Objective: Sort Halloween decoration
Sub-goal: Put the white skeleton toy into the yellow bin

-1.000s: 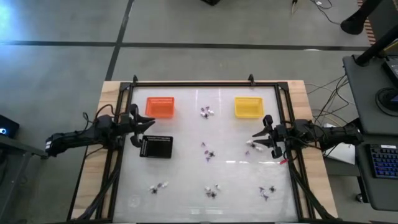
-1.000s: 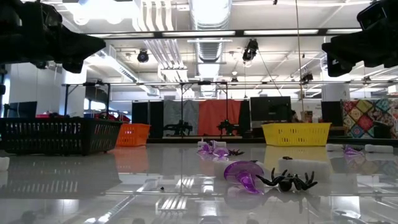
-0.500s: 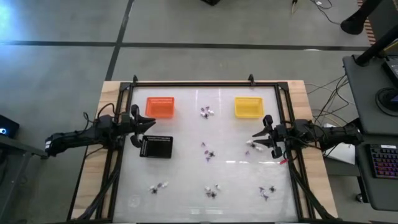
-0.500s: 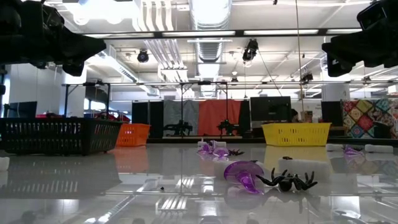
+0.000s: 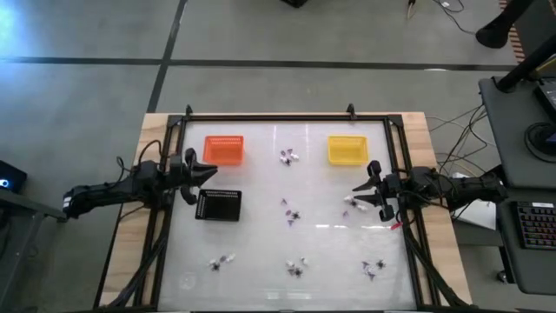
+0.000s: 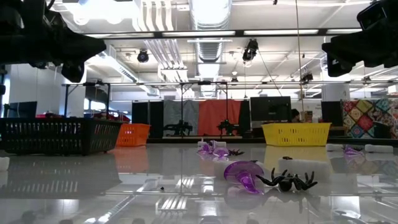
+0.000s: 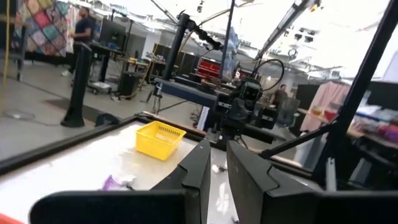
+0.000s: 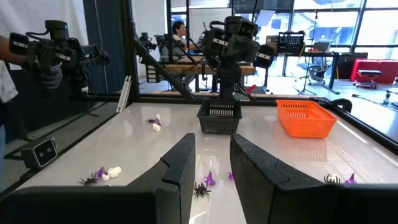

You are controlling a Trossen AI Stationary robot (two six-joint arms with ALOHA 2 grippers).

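The Halloween decoration (image 5: 294,214) lies scattered in small clusters across the table (image 5: 261,252), purple-black spiders and whitish bits, none inside the orange basket (image 5: 223,149) or yellow basket (image 5: 347,149). Since a second ago only the left gripper (image 5: 208,170) has pinched slightly narrower, empty, above the black tray (image 5: 218,205); sorting looks unstarted. The right gripper (image 5: 358,188) hovers, fingers slightly parted, holding nothing

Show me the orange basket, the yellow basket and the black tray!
orange basket (image 5: 223,149), high view, on its mesh floor.
yellow basket (image 5: 347,149), high view, on its floor.
black tray (image 5: 218,206), high view, on its dark middle.
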